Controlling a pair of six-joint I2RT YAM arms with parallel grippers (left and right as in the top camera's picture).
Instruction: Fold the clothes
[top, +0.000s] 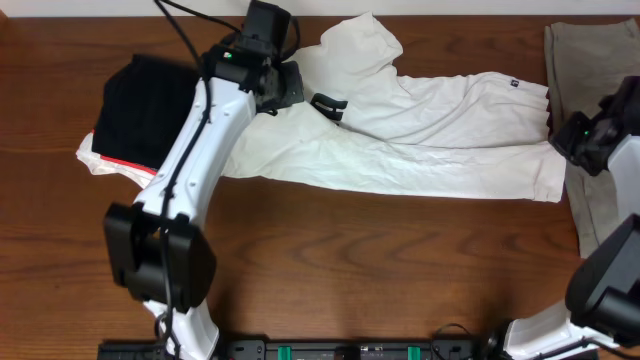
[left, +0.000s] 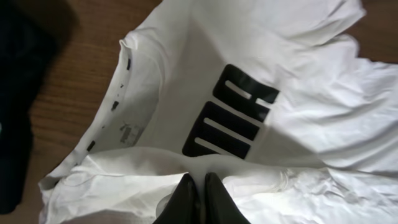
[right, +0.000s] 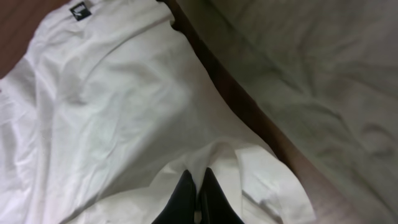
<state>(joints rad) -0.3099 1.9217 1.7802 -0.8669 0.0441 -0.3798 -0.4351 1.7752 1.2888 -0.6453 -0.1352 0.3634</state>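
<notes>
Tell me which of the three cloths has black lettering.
The white T-shirt in the middle; its black lettering shows in the left wrist view. The black garment and the olive-grey cloth show none.

The T-shirt (top: 420, 140) lies stretched left to right across the middle of the table (top: 350, 260). The folded garment (top: 145, 105) lies beyond its left end. Past its right end, with a strip of table between, lies the flat cloth (top: 600, 60), at the table's right edge. The left hand (top: 328, 103) is at the shirt's far side, left of centre; the right hand (top: 553, 137) is at its right end.
</notes>
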